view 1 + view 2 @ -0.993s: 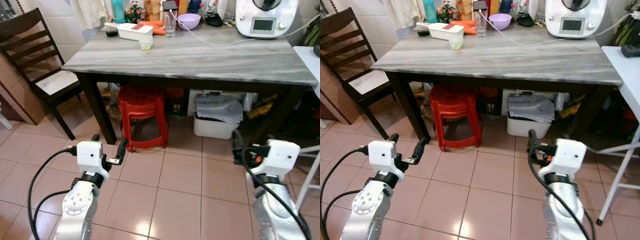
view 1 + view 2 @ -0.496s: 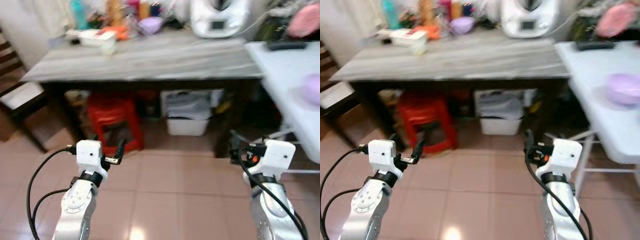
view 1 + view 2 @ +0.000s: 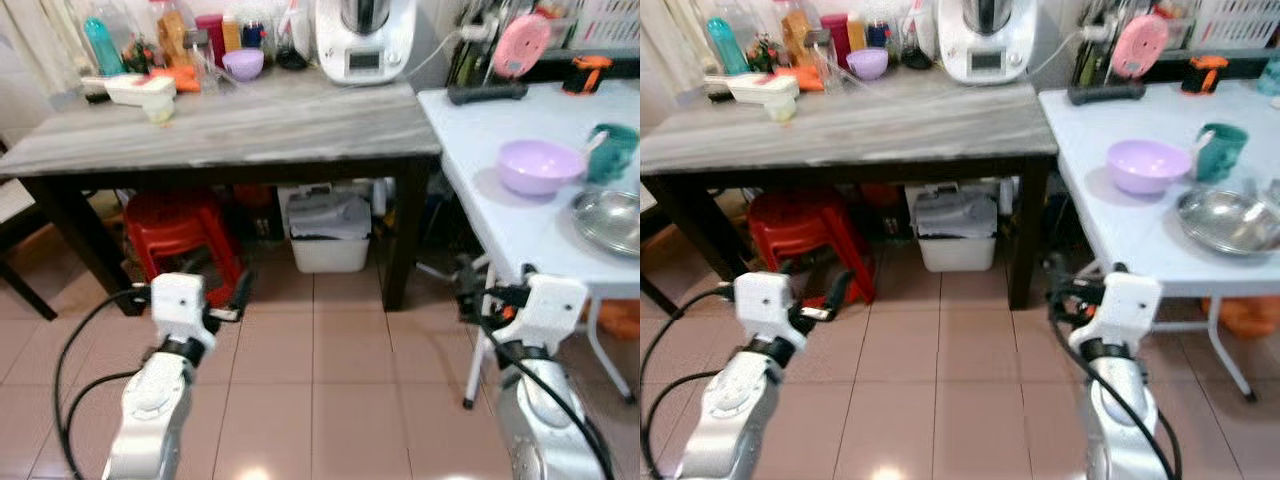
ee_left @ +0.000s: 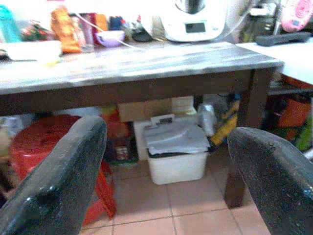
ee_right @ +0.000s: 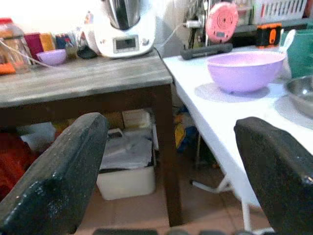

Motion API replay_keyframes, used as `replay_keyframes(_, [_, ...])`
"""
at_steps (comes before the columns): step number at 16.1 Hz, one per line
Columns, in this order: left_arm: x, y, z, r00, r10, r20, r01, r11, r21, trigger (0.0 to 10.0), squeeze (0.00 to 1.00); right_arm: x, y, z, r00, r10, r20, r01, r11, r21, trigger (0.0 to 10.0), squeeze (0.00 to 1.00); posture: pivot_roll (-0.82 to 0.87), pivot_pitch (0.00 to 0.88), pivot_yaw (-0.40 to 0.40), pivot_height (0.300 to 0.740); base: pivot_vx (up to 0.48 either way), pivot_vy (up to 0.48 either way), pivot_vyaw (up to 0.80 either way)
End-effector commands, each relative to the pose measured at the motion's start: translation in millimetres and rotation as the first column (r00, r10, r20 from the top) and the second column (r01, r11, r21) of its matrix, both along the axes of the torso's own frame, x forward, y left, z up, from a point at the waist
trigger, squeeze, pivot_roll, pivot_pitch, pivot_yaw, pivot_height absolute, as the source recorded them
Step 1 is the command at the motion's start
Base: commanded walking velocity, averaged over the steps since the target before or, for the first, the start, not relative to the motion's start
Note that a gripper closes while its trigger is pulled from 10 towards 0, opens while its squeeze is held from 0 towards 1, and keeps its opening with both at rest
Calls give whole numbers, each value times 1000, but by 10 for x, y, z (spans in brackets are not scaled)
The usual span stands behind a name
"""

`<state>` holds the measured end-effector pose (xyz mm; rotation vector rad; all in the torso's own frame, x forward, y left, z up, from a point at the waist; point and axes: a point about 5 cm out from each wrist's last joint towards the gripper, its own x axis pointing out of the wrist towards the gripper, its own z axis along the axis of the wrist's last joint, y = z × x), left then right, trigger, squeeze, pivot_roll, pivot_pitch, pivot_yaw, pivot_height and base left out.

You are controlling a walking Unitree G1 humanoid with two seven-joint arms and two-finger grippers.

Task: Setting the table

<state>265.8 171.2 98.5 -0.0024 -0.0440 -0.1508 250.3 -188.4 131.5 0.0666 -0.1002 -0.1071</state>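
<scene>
White table (image 3: 480, 200), right: carries purple bowl (image 3: 538, 165), steel plate (image 3: 612, 220) and teal cup (image 3: 612, 150), none yet laid on the grey table (image 3: 230, 125), far left. Left tool (image 4: 161, 171) and right tool (image 5: 171, 171): both released, fingers spread, a little above table height, well apart from the dishes. Approach squarely to the white table's near edge, keep the right tool above its rim and take the bowl first.

Grey tabletop (image 3: 250, 125) looks like streaky wood grain with a soft sheen, on dark matt legs. The white tabletop (image 3: 520, 215) beside it is smooth and plain. Lilac bowl (image 3: 537, 165) looks like smooth plastic, the dish (image 3: 1228, 220) near the white tabletop's front edge is shiny metal. Red stool (image 3: 178, 232) is glossy plastic. Floor tiles (image 3: 320, 400) are glazed and reflect light. Fingers (image 5: 58, 186) look like rough, speckled black.
</scene>
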Motion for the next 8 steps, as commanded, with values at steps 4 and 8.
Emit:
replay_keyframes(4, [32, -25, 25, 1000, -3, 6, 3, 1000, 0, 10000, 0, 6, -14, 21, 1000, -2, 11, 2, 1000, -1, 10000, 0, -98, 39, 84, 740, 0, -296, 0])
replay_keyframes(8, [43, -36, 26, 1000, -3, 6, 3, 1000, -1, 10000, 0, 7, -10, 27, 1000, 4, 13, -4, 1000, -3, 10000, 0, -101, 41, 84, 740, 0, -288, 0])
